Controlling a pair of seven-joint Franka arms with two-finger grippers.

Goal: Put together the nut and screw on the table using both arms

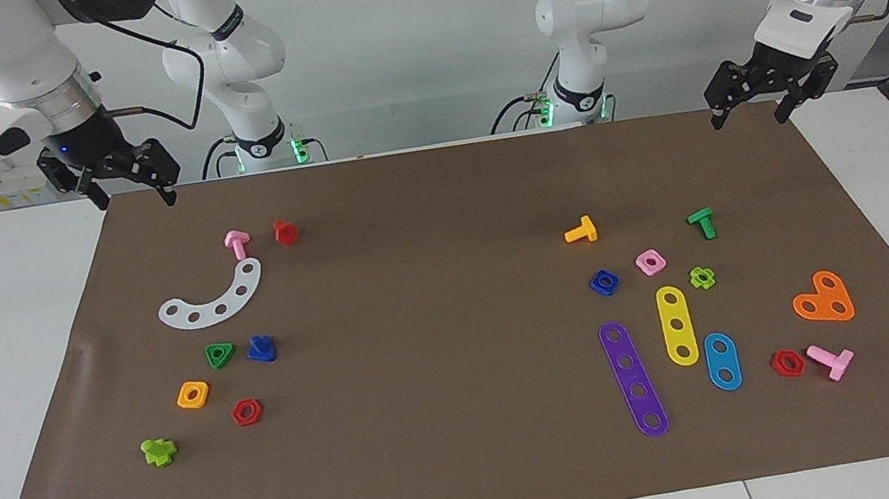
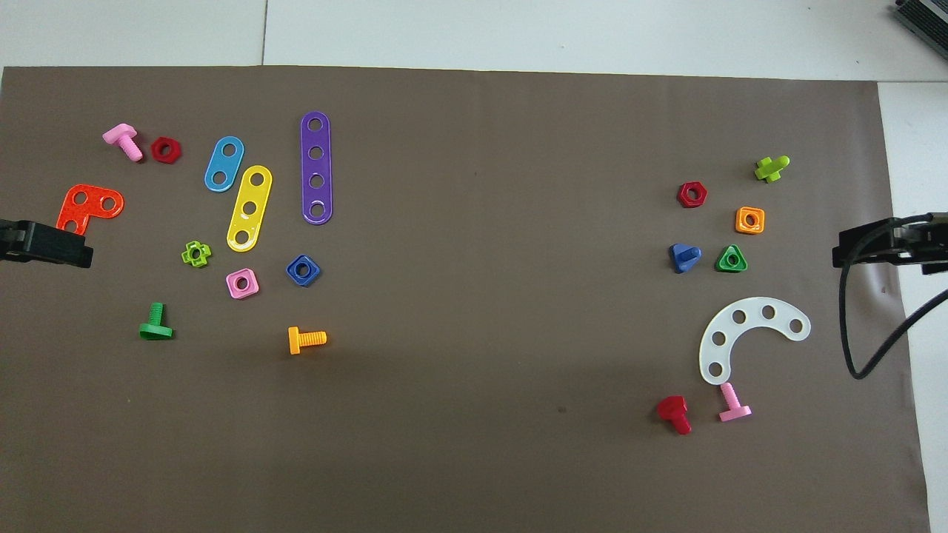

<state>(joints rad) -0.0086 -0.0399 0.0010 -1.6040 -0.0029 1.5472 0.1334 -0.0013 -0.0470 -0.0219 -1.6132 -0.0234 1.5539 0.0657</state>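
Observation:
The dark-blue nut (image 1: 604, 282) (image 2: 303, 270) lies flat on the brown mat (image 1: 458, 343) toward the left arm's end of the table (image 1: 8, 363). The dark-blue screw (image 1: 261, 348) (image 2: 684, 257) rests on its triangular head toward the right arm's end, shaft tilted up. My right gripper (image 1: 134, 197) hangs open and holds nothing, over the middle of the mat's side edge at its own end. My left gripper (image 1: 748, 119) hangs open with nothing in it, over the matching place at its end. Both are well apart from the nut and the screw.
A green triangular nut (image 1: 219, 354) sits close beside the screw, with a white curved plate (image 1: 212, 299), an orange nut (image 1: 193, 394) and a red nut (image 1: 246, 412) around it. Near the blue nut lie a pink square nut (image 1: 651, 261), an orange screw (image 1: 581, 231) and a purple strip (image 1: 634, 379).

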